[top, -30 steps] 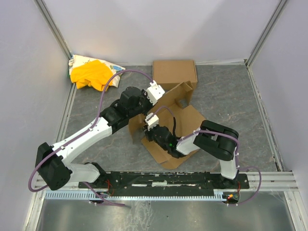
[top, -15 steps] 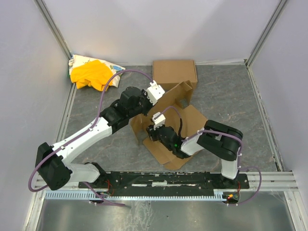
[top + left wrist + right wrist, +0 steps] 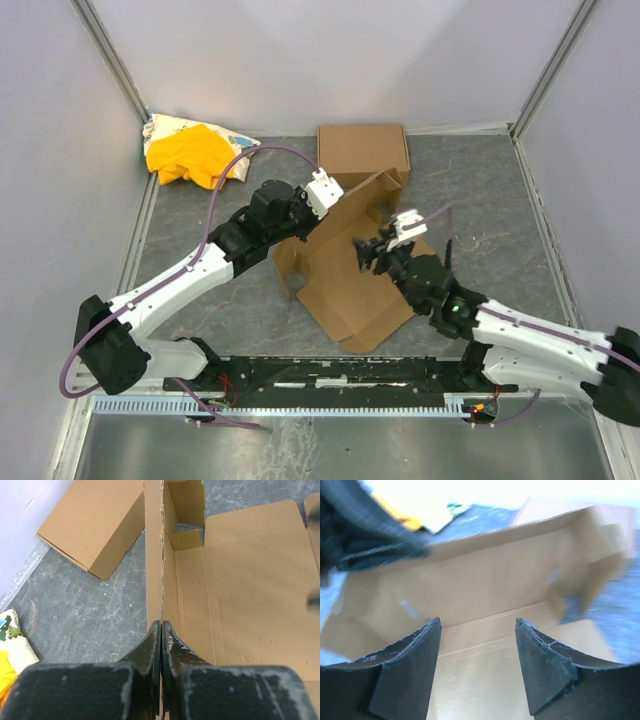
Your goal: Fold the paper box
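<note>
paper box (image 3: pixel 340 290) mid-table, half-formed — base panel flat, open upward | one long wall upright, running near-left to far-right | left gripper (image 3: pixel 161 626) pinched tight on that wall's top edge | right gripper (image 3: pixel 477 630) jaws apart over the base panel, holding nothing | closed flat cardboard box (image 3: pixel 362 148) just behind

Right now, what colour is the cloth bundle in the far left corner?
The cloth bundle is bright yellow; the top external view shows it best.

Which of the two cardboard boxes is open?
The paper box nearest the arms: spread open, one wall pinched by the left gripper. The other box lies shut.
</note>
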